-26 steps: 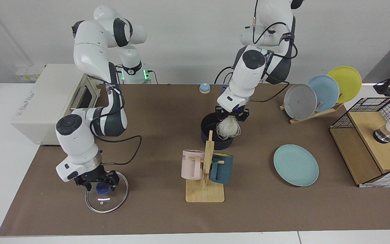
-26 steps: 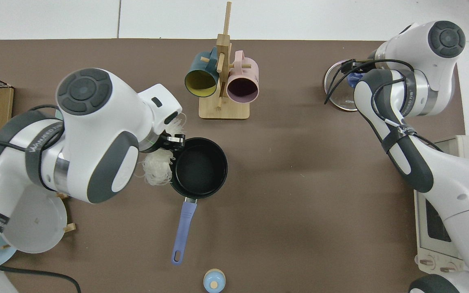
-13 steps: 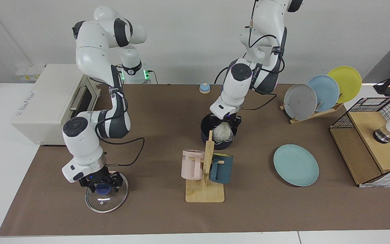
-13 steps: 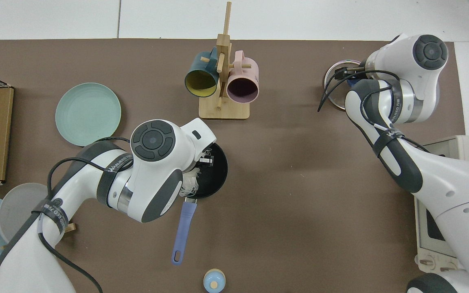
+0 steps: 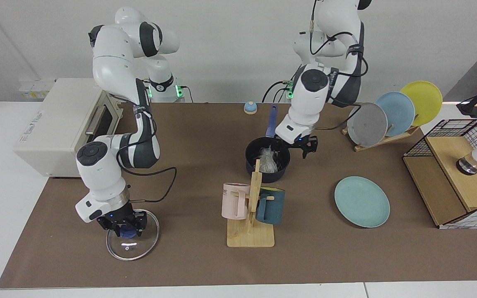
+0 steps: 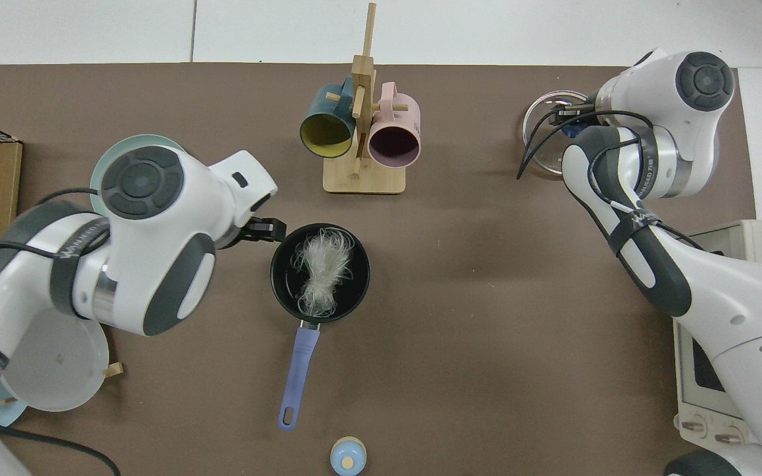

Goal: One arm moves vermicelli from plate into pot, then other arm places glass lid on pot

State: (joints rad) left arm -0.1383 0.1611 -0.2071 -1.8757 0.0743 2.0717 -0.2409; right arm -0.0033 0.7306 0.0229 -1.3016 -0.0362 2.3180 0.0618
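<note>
The vermicelli (image 5: 268, 160) (image 6: 323, 270) lies as a loose white nest inside the dark pot (image 5: 253, 164) (image 6: 360, 291), whose blue handle points to the far side. My left gripper (image 5: 301, 147) (image 6: 268, 229) hangs open and empty just beside the pot's rim, on the plate's side. The teal plate (image 5: 362, 201) is bare; from above only its rim (image 6: 98, 173) shows past the left arm. The glass lid (image 5: 133, 242) (image 6: 540, 142) lies flat on the mat. My right gripper (image 5: 123, 225) (image 6: 567, 122) is lowered over the lid's blue knob (image 5: 128, 233).
A wooden mug stand (image 5: 251, 215) with a pink and a dark teal mug stands just in front of the pot. A rack with grey, blue and yellow plates (image 5: 391, 114) is at the back, a wire basket (image 5: 456, 165) at one end, a white oven (image 5: 60, 120) at the other.
The left gripper has let the vermicelli drop into the pot and drawn back toward the plate side, now empty. The right gripper has sunk slightly lower over the lid knob.
</note>
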